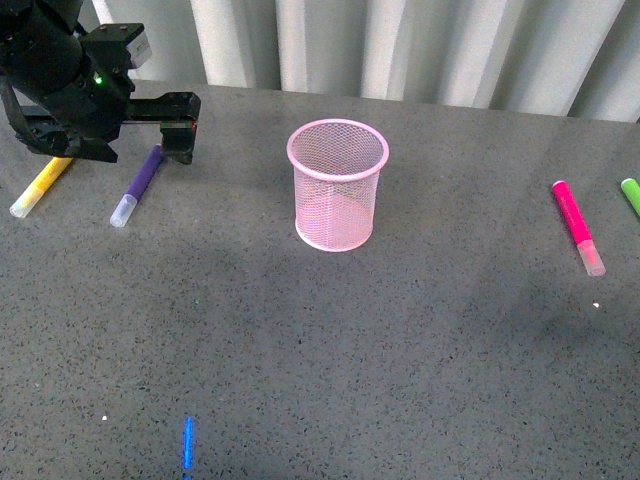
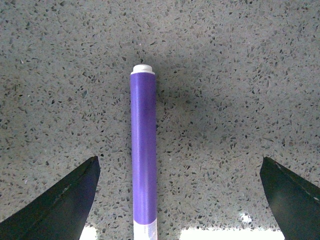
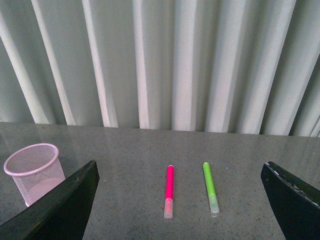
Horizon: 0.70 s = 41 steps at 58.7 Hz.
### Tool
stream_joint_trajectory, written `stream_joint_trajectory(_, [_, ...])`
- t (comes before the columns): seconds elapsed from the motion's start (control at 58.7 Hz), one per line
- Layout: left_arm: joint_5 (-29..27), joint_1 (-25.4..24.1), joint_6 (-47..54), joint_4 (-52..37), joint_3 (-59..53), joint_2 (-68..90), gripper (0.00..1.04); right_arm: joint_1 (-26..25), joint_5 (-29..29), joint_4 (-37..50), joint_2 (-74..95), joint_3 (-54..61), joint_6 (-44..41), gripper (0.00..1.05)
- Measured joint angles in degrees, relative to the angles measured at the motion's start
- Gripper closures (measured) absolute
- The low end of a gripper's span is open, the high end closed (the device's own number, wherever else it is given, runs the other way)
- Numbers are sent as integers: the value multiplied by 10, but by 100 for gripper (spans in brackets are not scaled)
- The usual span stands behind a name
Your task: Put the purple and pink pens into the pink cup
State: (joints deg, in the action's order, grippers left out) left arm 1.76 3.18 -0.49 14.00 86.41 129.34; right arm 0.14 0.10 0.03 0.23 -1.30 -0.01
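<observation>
The pink mesh cup stands upright in the middle of the grey table, also visible as the pink cup in the right wrist view. The purple pen lies flat at far left. My left gripper hovers open above its far end; in the left wrist view the purple pen runs between the spread fingers, nearer one of them, untouched. The pink pen lies at far right. In the right wrist view the pink pen lies ahead of my open, empty right gripper.
A yellow marker lies left of the purple pen, partly under the left arm. A green marker lies at the right edge beside the pink pen, seen too as the green marker. A white curtain hangs behind the table.
</observation>
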Motion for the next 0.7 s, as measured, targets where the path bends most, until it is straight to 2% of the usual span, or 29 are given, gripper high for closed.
stream_joint_trajectory(0.698, [-18, -9, 7, 28, 77, 69, 7, 0, 0, 0, 0, 0, 0, 7])
